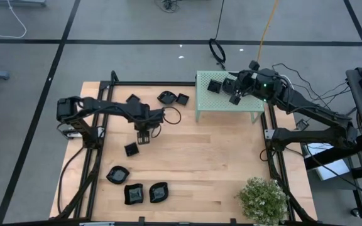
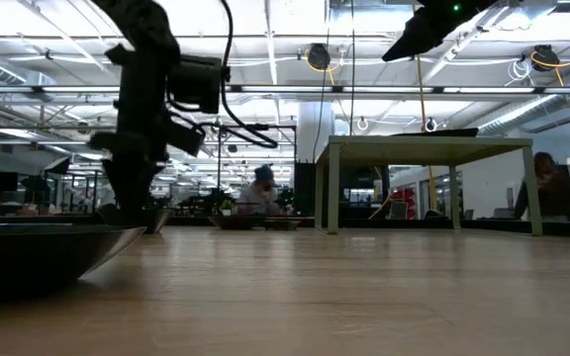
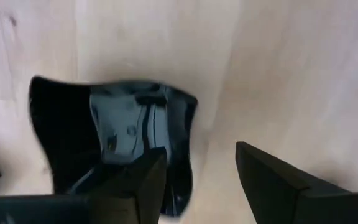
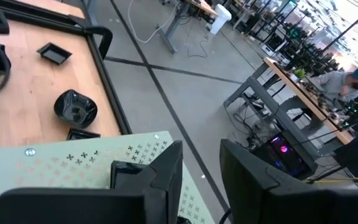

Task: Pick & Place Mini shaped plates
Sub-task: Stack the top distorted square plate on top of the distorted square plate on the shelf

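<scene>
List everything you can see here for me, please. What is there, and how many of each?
table: one, light wood, black-framed, middle of the high view.
mini shaped plates: at least eight, glossy black; three near the table's top edge in the high view, three at lower left, one under the left gripper, one on the box.
box: one, pale green, perforated, standing on legs at the table's upper right.
plant: one, green, lower right corner.
people: at least two, in the room beyond the table, low view.
left gripper: one, dark, open, low over a plate.
right gripper: one, dark, open, above the box.
</scene>
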Robot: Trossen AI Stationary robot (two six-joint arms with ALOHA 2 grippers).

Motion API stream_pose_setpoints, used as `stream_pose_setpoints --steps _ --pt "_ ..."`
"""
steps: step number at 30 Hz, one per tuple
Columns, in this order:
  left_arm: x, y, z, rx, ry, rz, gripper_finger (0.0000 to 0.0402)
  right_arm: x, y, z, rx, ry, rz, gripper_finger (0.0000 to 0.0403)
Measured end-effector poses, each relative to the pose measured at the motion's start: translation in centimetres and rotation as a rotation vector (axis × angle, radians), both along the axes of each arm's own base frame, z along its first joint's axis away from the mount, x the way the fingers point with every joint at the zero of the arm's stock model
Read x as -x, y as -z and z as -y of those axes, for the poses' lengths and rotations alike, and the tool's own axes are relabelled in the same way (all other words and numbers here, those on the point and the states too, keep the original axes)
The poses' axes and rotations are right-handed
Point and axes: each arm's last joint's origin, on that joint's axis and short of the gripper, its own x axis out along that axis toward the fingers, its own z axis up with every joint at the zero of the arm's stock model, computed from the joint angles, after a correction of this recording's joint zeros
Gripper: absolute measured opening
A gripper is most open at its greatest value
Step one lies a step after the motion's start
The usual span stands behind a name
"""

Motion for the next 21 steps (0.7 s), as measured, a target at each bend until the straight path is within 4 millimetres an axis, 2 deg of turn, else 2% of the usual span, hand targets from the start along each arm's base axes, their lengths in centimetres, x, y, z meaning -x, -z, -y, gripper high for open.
stream_pose_setpoints --steps 3,7,11,16,19,21 --pt "0.0 1.2 -0.2 -0.022 -0.048 0.060 0.0198 0.0 0.0 0.0 -0.006 0.001 0.008 0.0093" --pt "-0.1 1.8 -0.3 -0.062 -0.095 0.112 0.0185 0.0 0.0 0.0 -0.009 0.002 0.011 0.0093" --pt "-0.8 1.8 -0.4 -0.085 -0.087 0.178 0.0126 0.0 0.0 0.0 -0.010 0.002 0.011 0.0090" --pt "-1.3 1.6 -0.4 -0.068 -0.061 0.235 0.0019 0.0 0.0 0.0 -0.010 0.002 0.011 0.0083" --pt "-1.6 1.4 -0.2 -0.034 -0.059 0.255 0.0013 0.0 0.0 0.0 -0.010 0.002 0.011 0.0078" --pt "-2.1 0.8 0.2 -0.033 0.004 0.279 0.0012 0.0 0.0 0.0 -0.010 0.002 0.011 0.0076"
